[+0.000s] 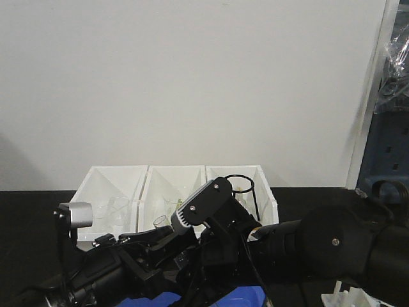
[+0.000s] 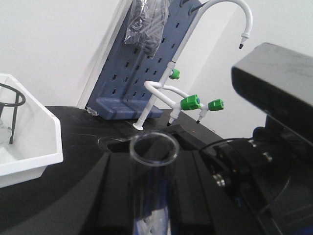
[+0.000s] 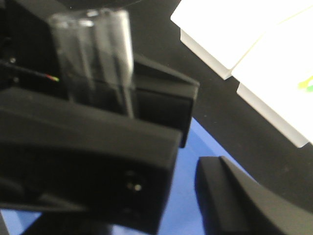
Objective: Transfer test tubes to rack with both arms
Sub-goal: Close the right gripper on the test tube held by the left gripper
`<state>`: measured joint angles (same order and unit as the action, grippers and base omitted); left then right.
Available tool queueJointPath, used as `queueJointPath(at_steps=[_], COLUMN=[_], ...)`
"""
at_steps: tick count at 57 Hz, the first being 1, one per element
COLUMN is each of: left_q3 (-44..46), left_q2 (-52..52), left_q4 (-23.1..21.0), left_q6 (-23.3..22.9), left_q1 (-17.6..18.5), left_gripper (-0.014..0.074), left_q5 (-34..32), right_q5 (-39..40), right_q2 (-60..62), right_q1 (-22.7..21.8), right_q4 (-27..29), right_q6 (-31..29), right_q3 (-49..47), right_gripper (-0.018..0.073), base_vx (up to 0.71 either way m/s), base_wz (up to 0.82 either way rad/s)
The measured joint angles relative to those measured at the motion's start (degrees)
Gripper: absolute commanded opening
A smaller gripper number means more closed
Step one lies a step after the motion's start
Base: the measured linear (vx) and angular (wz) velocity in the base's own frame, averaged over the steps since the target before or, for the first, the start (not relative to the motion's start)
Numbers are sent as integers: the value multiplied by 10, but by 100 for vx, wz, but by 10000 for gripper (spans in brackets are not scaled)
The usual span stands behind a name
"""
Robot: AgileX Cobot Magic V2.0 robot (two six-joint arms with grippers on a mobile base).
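A laboratory, plainly; past the jaws of the left gripper (image 2: 151, 215) a white gooseneck tap (image 2: 163, 92) with green knobs (image 2: 190, 103) stands by a blue pegboard (image 2: 122, 83) on a black bench (image 2: 73, 122); between the jaws, a glass test tube (image 2: 149, 191).

- The tube (image 3: 93, 54) is smeared in the right wrist view, and its lower half is hidden behind the left pincer (image 3: 117, 117).
- In the left wrist view, the tube's bottom runs off the lower edge.
- Of the rack (image 1: 348, 297), only a corner shows above the front view's bottom edge.
- The fronts of the bins (image 1: 112, 185) are hidden behind the crossed arms (image 1: 281, 246), and the glassware (image 1: 118, 208) inside is too faint to tell.
- The ring stand (image 2: 16, 117) is cut by the left edge.
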<state>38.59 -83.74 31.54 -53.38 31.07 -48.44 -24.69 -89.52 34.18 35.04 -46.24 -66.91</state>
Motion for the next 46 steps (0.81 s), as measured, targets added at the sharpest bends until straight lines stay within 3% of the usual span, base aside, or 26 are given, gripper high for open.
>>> queueJointPath(at_steps=[14,27,32,46], left_q3=[0,3,3,3], left_q2=[0,0,0,0], left_q4=[2,7,8,9], left_q6=[0,0,0,0], left_q1=[0,0,0,0], left_gripper=[135,179,230,438], left_q5=[4,6,7,6], right_q5=[-13,-14,-14,-10], right_q2=[0,0,0,0], right_q1=[4,4,4,4], right_q4=[3,3,3,3], right_q6=[6,6,6,6], right_q3=[0,0,0,0], right_gripper=[144,36,-15,-11], base_vx=[0,0,0,0], base_wz=[0,0,0,0])
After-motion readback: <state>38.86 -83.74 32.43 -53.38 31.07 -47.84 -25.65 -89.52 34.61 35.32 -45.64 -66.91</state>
